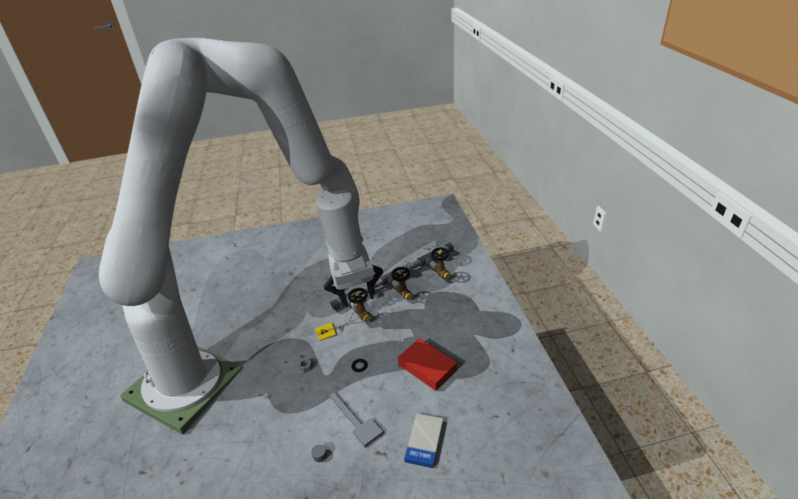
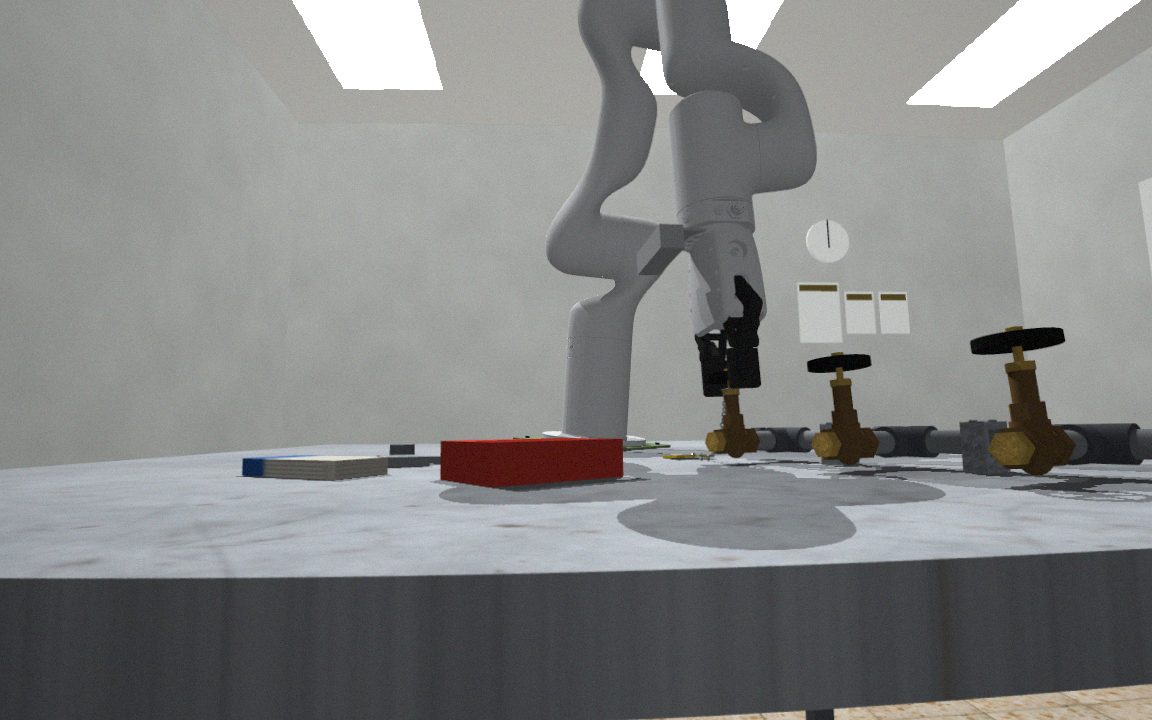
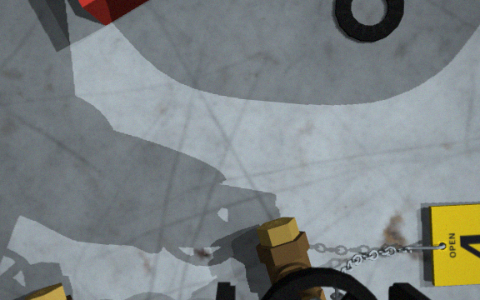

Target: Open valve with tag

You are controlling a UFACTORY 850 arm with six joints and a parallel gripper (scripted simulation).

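A grey 6-joint robot arm reaches over a grey marble-patterned table [image 1: 228,462] [image 2: 115,528]. Its black 2-finger gripper [image 1: 358,296] [image 2: 729,385] straddles the black round handwheel [image 1: 357,296] [image 3: 314,275] of the nearest of 3 brass valves, jaws partly apart, 1 finger on each side; whether they touch the rim, I cannot tell. A silver chain [image 1: 346,323] [image 3: 373,254] joins that valve to a yellow rectangular tag [image 1: 325,331] [image 3: 467,246] reading "OPEN 4 TURNS", flat on the table.
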